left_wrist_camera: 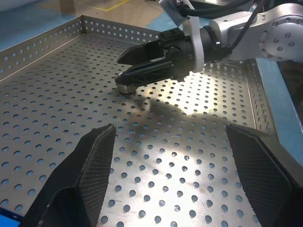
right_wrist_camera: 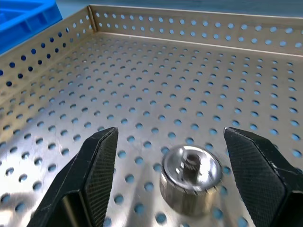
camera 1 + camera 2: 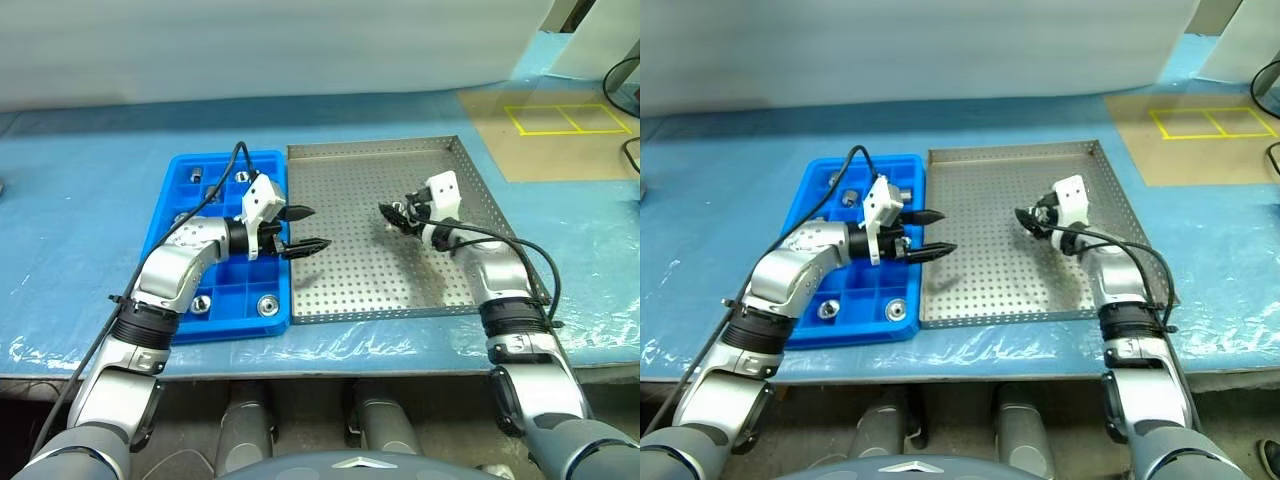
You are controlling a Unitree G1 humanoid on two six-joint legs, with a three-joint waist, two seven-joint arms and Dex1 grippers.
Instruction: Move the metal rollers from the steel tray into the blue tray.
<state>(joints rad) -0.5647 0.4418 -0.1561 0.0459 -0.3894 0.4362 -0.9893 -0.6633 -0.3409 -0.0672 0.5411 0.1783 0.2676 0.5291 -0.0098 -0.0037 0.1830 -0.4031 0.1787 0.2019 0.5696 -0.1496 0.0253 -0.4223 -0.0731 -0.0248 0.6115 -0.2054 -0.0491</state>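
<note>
One metal roller [image 2: 191, 177], a shiny cylinder with a centre hole, stands on the perforated floor of the steel tray [image 3: 340, 190]. My right gripper [image 3: 388, 217] is open and low over the tray's right half. The roller sits between its fingers [image 2: 97, 165] with a gap on each side. The left wrist view shows the same roller [image 1: 125, 87] under those fingertips. My left gripper [image 3: 318, 228] is open and empty, pointing right over the steel tray's left edge. The blue tray [image 3: 170, 225] lies just left of the steel tray, and at least six rollers [image 3: 267, 305] show in its compartments.
Both trays rest on a table covered in blue film [image 3: 80, 200]. A brown board with yellow tape squares [image 3: 560, 120] lies at the far right. A black cable [image 3: 625, 100] loops at the right edge.
</note>
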